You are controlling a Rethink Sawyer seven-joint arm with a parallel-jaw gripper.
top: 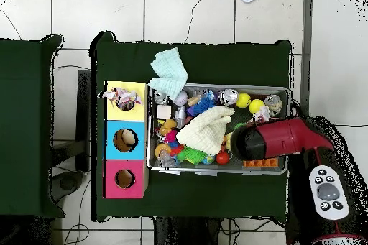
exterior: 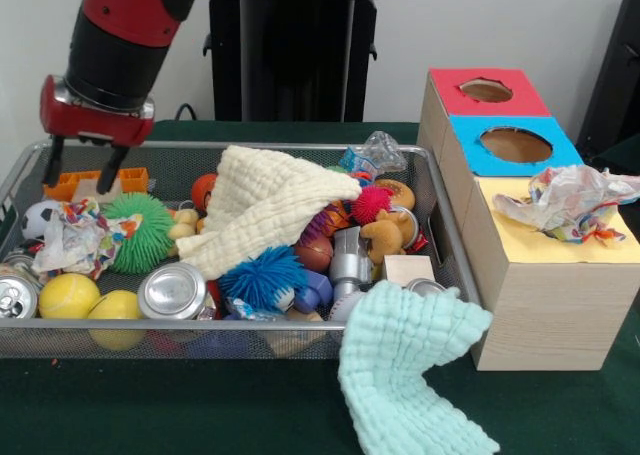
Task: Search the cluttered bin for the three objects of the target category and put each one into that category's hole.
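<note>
The wire mesh bin (exterior: 300, 147) is full of clutter. One crumpled multicoloured wrapper (exterior: 75, 237) lies at its left end, next to a green spiky ball (exterior: 140, 230). It also shows in the overhead view (top: 260, 116). My gripper (exterior: 82, 170) hangs open and empty just above and behind this wrapper. A second wrapper (exterior: 565, 200) lies on top of the yellow box (exterior: 560, 250), also seen from overhead (top: 128, 98). A third wrapper is not in view. From overhead, the arm (top: 280, 138) covers the gripper.
A cream cloth (exterior: 270, 210) lies over the bin's middle. A mint cloth (exterior: 410, 375) hangs over its front right corner. Cans (exterior: 172, 290), yellow balls (exterior: 68, 295), spiky balls and an orange block (exterior: 95, 182) fill the bin. Blue (exterior: 515, 145) and red (exterior: 487, 92) boxes have open holes.
</note>
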